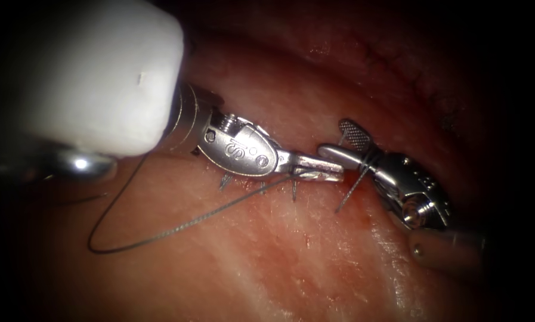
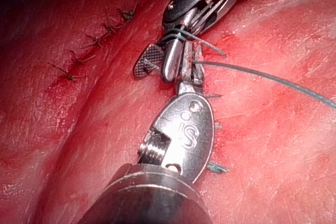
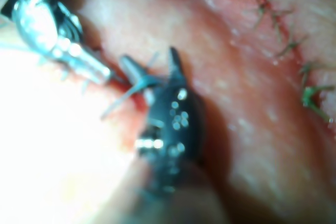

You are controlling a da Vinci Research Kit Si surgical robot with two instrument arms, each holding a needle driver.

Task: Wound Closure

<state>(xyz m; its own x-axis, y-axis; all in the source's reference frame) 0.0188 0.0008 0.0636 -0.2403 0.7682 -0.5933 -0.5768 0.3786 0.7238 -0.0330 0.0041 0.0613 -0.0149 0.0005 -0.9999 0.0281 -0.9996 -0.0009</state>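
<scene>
The left gripper (image 1: 321, 170) is clamped on the thin, limp thread (image 1: 178, 228); the right gripper (image 1: 348, 143) gapes, thread looped around its jaw. Grip lightly, near the knot.

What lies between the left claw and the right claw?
Almost nothing: in the endoscope view the left claw, shut on the thread, meets the open right claw, which has thread wrapped around it.

The tissue (image 1: 267, 262) is carrying everything here, its pale, glistening surface lying streaked with red fluid (image 2: 247, 129). A long dark thread (image 1: 160, 232) is lying looped across it on the left, and short cut ends of thread (image 1: 225, 180) are standing along the closed cut.
</scene>
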